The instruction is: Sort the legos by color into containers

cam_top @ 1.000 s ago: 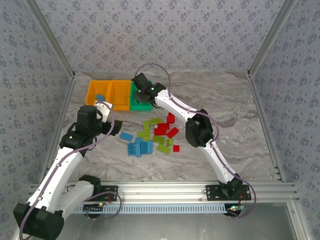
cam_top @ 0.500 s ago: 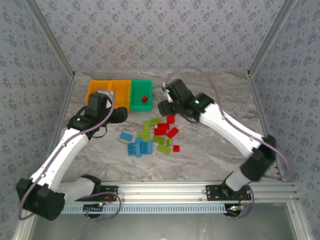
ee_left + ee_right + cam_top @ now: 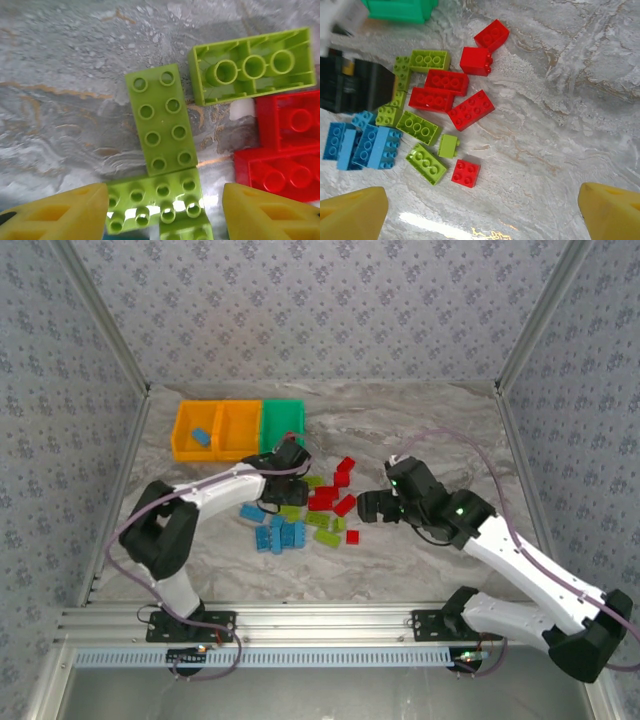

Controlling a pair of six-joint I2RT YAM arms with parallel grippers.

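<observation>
The legos lie in a loose pile mid-table: red bricks (image 3: 338,490), blue bricks (image 3: 279,535) and lime bricks (image 3: 322,527). The containers stand at the back left: two orange bins (image 3: 240,426) and a green bin (image 3: 283,420). One blue brick (image 3: 201,435) lies in the leftmost orange bin. My left gripper (image 3: 290,483) hangs open low over the pile's lime bricks. Its yellow fingers (image 3: 55,215) stand on either side of a lime brick (image 3: 155,200) without touching it. My right gripper (image 3: 370,505) is open wide and empty, right of the pile and above a small red brick (image 3: 466,173).
More lime and red bricks lie close around the left fingers, including an upside-down lime brick (image 3: 252,65) and red bricks (image 3: 290,120). Bare marble table (image 3: 450,430) stretches right of the pile. Aluminium frame rails (image 3: 330,620) edge the near side.
The left arm has swung from the orange bins down onto the pile's lime bricks. The right arm has drawn back from the green bin to the right of the pile.
</observation>
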